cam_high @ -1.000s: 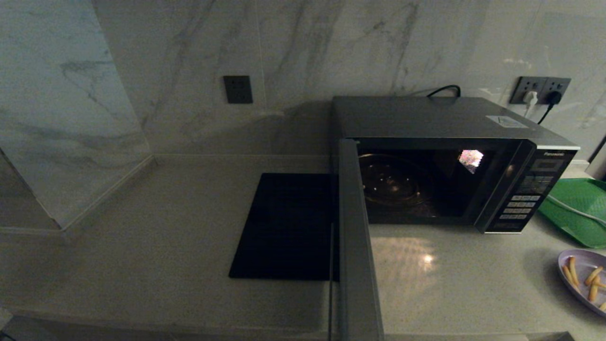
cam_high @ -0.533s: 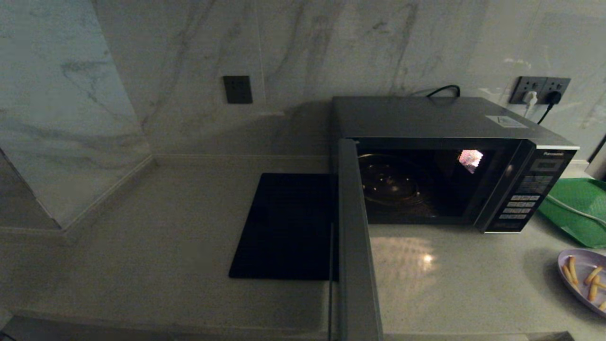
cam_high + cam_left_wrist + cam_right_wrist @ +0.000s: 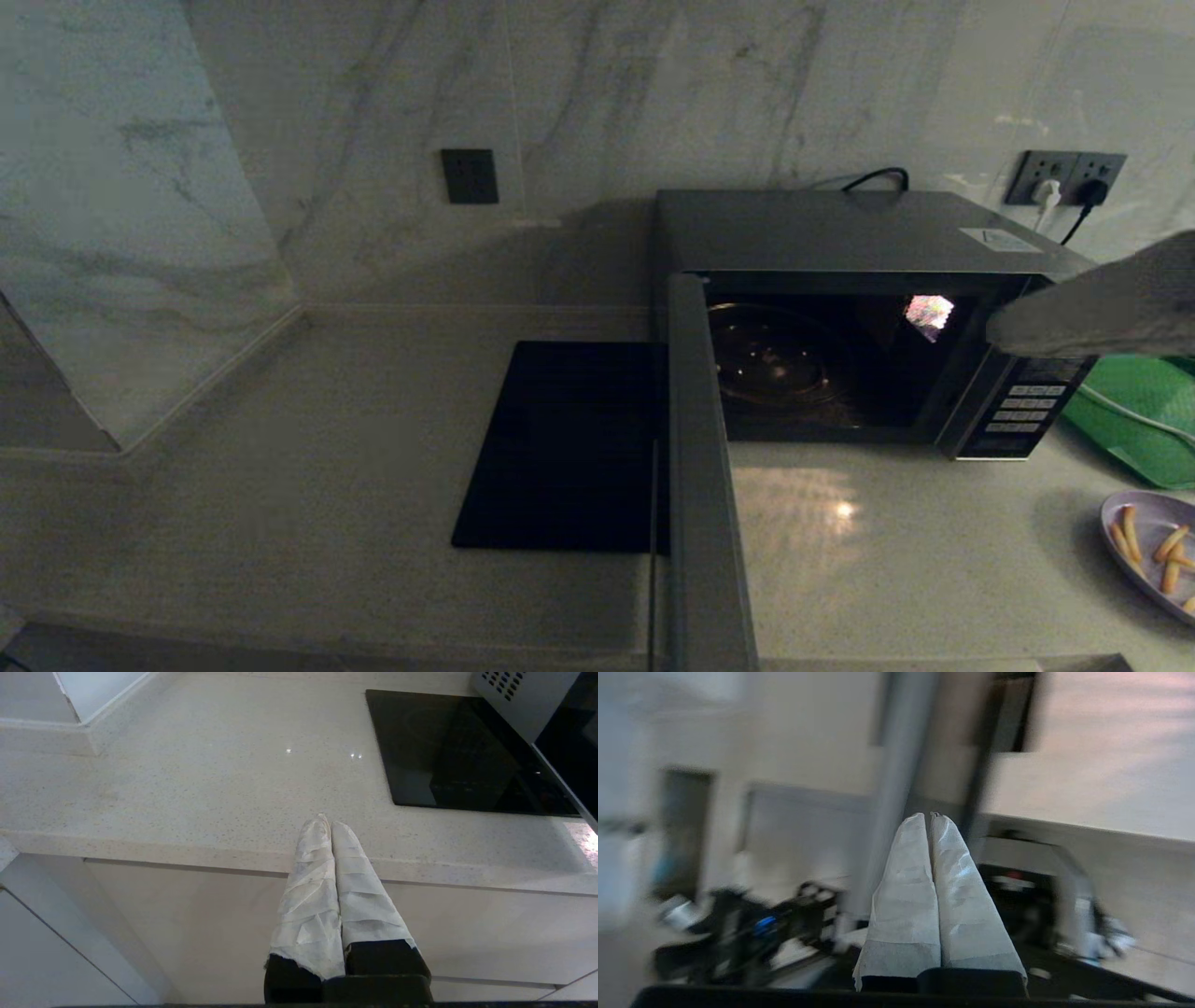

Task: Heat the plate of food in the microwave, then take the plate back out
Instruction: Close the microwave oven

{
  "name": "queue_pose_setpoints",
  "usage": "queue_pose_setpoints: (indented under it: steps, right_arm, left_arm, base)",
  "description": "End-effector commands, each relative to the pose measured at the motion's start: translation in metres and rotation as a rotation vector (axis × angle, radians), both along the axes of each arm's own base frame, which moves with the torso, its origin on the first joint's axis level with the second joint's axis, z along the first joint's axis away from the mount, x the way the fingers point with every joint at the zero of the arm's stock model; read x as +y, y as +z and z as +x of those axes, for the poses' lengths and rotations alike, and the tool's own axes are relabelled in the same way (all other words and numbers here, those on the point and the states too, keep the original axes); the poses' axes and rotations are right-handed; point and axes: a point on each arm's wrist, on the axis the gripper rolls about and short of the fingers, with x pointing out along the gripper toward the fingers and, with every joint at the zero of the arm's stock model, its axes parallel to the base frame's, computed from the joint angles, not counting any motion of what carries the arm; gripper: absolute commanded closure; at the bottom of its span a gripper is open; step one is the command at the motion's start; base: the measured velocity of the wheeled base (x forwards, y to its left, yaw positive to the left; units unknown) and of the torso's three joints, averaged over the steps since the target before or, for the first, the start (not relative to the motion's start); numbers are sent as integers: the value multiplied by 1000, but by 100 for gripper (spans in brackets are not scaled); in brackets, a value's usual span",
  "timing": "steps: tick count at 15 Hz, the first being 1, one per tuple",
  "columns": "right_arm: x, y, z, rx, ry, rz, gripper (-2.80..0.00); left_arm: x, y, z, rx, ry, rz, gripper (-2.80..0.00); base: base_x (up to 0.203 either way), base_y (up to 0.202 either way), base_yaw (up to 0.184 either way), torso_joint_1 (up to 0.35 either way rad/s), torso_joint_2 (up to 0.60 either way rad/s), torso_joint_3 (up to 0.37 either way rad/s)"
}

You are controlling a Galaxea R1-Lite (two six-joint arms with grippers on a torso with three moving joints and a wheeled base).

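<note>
The silver-grey microwave (image 3: 868, 233) stands at the back right with its door (image 3: 700, 467) swung wide open toward me. Its dark cavity holds only the glass turntable (image 3: 770, 359). The lilac plate of fries (image 3: 1153, 546) rests on the counter at the far right, near the front. My right gripper (image 3: 999, 331) reaches in from the right at panel height, well above the plate. Its wrapped fingers (image 3: 930, 816) are shut on nothing. My left gripper (image 3: 327, 823) is shut and empty at the counter's front edge, left of the door.
A flat black glass cooktop lies left of the open door. A green tray (image 3: 1134, 411) with a white cable sits right of the microwave. Marble walls close off the left and back. Pale counter (image 3: 280, 485) stretches left.
My right gripper has swung into the head view from the right, now covering the upper part of the microwave's button panel. The plate and the door have not moved.
</note>
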Motion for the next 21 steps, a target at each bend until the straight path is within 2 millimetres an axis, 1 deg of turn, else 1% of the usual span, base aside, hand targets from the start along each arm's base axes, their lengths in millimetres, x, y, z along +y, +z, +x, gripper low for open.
queue_pose_setpoints:
  steps: [1, 3, 5, 8, 10, 15, 21]
  right_arm:
    - [38, -14, 15, 23, 33, -23, 0]
    - [65, -27, 26, 33, 48, -52, 0]
    - [87, -37, 26, 39, 87, -71, 0]
    - [110, -49, 28, 40, 123, -85, 0]
    - [119, -54, 27, 45, 141, -99, 0]
    - [132, -67, 31, 63, 155, -142, 0]
    - [143, -82, 36, 95, 149, -187, 0]
  left_arm:
    - [0, 0, 0, 0, 0, -1, 0]
    - [0, 0, 0, 0, 0, -1, 0]
    - [0, 0, 0, 0, 0, -1, 0]
    - [0, 0, 0, 0, 0, -1, 0]
    - [0, 0, 0, 0, 0, -1, 0]
    - [0, 0, 0, 0, 0, -1, 0]
    - [0, 0, 0, 0, 0, -1, 0]
  base:
    - [0, 0, 0, 0, 0, 0]
    - [0, 0, 0, 0, 0, 0]
    - [0, 0, 0, 0, 0, 0]
    - [0, 0, 0, 0, 0, 0]
    - [0, 0, 0, 0, 0, 0]
    - [0, 0, 0, 0, 0, 0]
    - [0, 0, 0, 0, 0, 0]
